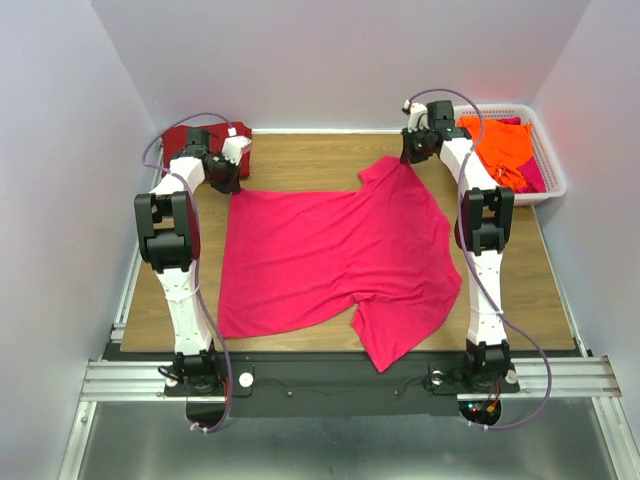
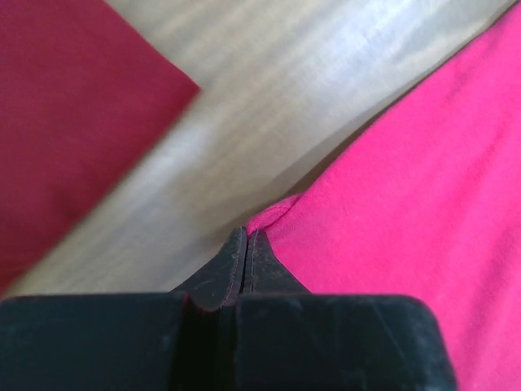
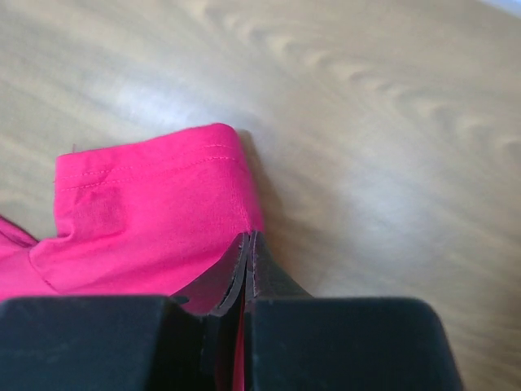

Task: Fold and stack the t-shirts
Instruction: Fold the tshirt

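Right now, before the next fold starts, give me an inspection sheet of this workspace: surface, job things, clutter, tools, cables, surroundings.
Surface: wooden tabletop, bare wood showing around the cloth.
Job's things: bright pink-red cloth t-shirt spread mid-table, one sleeve reaching past the near edge; folded dark maroon cloth t-shirt at the far left corner; orange cloth t-shirts in the white latticed plastic basket, far right.
Clutter: nothing seen.
Grippers: left tool shut on the pink shirt's far left corner; right tool shut on its far sleeve hem.
Cables: purple cables looping along both arms.
Surroundings: pale walls on three sides; metal rail at the near edge.
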`<state>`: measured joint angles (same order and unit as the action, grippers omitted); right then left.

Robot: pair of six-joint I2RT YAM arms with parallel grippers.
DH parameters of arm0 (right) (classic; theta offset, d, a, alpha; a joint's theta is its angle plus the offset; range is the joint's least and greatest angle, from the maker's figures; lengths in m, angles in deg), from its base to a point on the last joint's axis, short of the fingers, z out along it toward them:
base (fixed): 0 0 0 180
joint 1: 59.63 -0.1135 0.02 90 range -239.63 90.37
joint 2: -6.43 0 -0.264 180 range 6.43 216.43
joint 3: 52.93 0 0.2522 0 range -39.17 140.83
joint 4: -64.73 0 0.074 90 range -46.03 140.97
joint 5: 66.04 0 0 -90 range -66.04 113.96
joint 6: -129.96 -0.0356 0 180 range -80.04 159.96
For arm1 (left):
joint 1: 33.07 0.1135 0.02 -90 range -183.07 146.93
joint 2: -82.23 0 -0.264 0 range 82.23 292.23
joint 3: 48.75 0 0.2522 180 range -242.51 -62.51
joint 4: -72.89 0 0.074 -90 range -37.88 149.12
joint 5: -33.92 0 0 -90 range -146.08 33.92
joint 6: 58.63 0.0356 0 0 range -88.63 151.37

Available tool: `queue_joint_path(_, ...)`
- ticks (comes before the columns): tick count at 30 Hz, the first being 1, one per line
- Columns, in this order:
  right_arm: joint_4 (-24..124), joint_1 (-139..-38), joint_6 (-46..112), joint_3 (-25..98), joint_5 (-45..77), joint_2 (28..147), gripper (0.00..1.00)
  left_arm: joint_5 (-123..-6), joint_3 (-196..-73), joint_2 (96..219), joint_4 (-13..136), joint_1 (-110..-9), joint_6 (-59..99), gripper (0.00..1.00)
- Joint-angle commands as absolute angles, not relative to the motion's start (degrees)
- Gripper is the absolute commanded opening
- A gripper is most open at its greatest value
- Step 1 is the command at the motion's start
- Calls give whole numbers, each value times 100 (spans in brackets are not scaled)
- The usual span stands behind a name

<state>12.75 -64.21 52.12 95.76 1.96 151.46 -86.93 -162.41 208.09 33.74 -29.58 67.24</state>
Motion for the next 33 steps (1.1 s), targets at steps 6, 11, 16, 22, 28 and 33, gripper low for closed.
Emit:
queue_joint_path(6, 2443, -6446, 5332, 10048, 902, 15338, 1, -8464, -16842, 21063, 3961, -2920, 6362, 0)
queue_joint_path(11, 2487, -6446, 5358, 10084, 850, 15259, 1, -8464, -16965, 21038, 4154, -2929, 6292, 0)
queue_joint_path(16, 2522, -6446, 5349, 9768, 516, 14689, 1, -8560, -16563, 20625, 4321, -2929, 6493, 0)
queue_joint_path(22, 2513, -6446, 5384, 8916, 278, 13889, 1, -8684, -15868, 19895, 4436, -2929, 6880, 0)
queue_joint_path(28, 2504, -6455, 5402, 7819, 23, 13002, 1, -8675, -15078, 19263, 4576, -2929, 7399, 0)
queue_joint_path(33, 2495, -6455, 5472, 6895, -109, 12342, 1, -8587, -14541, 18884, 4620, -2929, 7969, 0)
